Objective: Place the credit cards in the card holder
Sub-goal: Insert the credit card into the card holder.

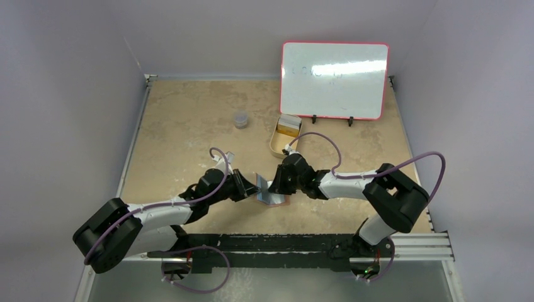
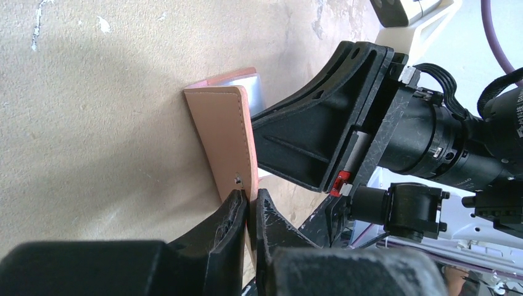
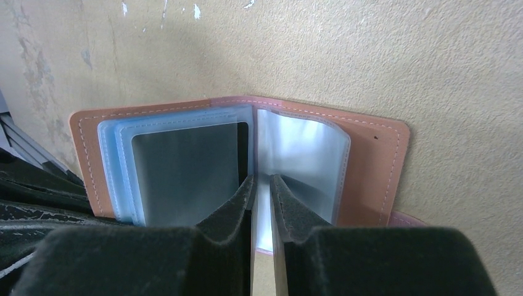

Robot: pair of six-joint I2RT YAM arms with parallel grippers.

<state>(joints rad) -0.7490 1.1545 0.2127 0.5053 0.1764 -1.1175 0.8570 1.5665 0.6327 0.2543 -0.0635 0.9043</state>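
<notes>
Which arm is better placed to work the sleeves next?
Right, probably: the right gripper sits at the open holder's fold, fingertips among the sleeves. The left gripper is pinching the holder's cover edge, so it is occupied.

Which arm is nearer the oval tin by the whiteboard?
Right. The right gripper sits just in front of the tin; the left gripper is farther to the left, clamped on the card holder.
</notes>
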